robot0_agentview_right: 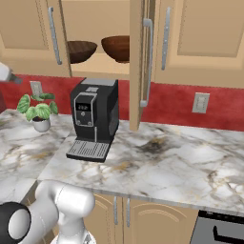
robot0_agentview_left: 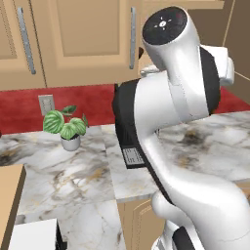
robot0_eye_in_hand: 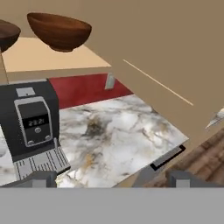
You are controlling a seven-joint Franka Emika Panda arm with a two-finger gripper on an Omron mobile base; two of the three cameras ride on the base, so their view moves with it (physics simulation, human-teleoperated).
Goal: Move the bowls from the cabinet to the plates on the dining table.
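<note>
1. Left base view: the counter (robot0_agentview_left: 73,171) is seen with a plant (robot0_agentview_left: 66,126) on it, below the cabinet (robot0_agentview_left: 83,39); much is hidden by the arm (robot0_agentview_left: 180,122).
2. Right base view: two bowls, dark (robot0_agentview_right: 81,50) and reddish (robot0_agentview_right: 116,47), are seen on the open cabinet's shelf, above a coffee machine (robot0_agentview_right: 93,116).
3. Hand view: the bowls are seen top left; the hand (robot0_eye_in_hand: 111,179) is held wide, holding nothing.

White arm (robot0_agentview_left: 180,146) raised high, elbow bent; gripper (robot0_eye_in_hand: 111,178) fingertips apart, empty.
</note>
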